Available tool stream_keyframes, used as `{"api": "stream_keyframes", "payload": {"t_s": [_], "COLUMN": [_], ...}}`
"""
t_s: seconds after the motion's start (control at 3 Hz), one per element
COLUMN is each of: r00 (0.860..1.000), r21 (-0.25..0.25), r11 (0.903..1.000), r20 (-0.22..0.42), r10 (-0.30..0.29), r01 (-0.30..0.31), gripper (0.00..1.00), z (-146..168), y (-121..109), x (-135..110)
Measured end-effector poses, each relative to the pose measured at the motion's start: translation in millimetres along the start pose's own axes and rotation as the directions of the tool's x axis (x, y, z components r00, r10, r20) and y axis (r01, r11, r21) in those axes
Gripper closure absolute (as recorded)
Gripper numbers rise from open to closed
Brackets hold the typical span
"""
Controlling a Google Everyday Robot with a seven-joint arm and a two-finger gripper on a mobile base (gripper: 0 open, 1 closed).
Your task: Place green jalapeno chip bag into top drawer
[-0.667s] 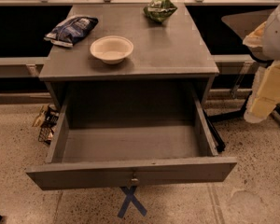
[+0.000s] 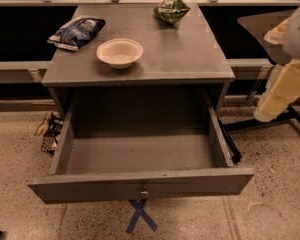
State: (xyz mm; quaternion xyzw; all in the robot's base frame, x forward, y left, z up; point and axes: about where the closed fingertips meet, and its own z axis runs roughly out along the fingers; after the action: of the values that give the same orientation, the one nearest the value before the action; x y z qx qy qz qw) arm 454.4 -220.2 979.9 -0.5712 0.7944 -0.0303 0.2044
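1. Almost nothing has moved since the earlier frame. The bags, the bowl and the drawer lie where they were, and only the robot's cream-coloured arm at the right edge has shifted slightly.
2. The gripper (image 2: 270, 106) hangs at the right edge of the view, beside the table's right side and well above the open drawer. The claw is spread wide open.
3. The green jalapeno chip bag (image 2: 171, 9) lies crumpled near the far right corner of the grey table (image 2: 190, 59), untouched and well apart from the gripper.
4. The top drawer (image 2: 90, 186) stands pulled out toward the viewer, its inside bare, with a small metal lock (image 2: 143, 191) on the front panel. It is probably open so the bag can be lowered in from above.
5. A white bowl (image 2: 119, 52) sits near the table's front left, with a dark blue chip bag (image 2: 76, 32) behind it. Neither belongs to the task.
6. Judged from this, the pick-up has not begun. The arm must first reach across to the far corner.
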Motion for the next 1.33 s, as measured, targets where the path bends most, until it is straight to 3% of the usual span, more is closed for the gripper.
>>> {"api": "stream_keyframes", "payload": {"t_s": [0.33, 0.67, 1.0, 1.33], "r00": [0.970, 0.879, 0.765, 0.671], "r21": [0.079, 0.125, 0.137, 0.117], "r11": [0.9809, 0.9357, 0.8922, 0.8599], "r20": [0.181, 0.401, 0.580, 0.680], "r10": [0.162, 0.257, 0.280, 0.295], "r01": [-0.178, -0.330, -0.430, -0.497], "gripper": [0.00, 0.00, 0.00, 0.00], "z": [5.9, 17.8, 41.0, 88.0], "y": [-47.0, -119.6, -192.9, -273.0], "x": [12.7, 7.0, -13.1, -33.6]}}
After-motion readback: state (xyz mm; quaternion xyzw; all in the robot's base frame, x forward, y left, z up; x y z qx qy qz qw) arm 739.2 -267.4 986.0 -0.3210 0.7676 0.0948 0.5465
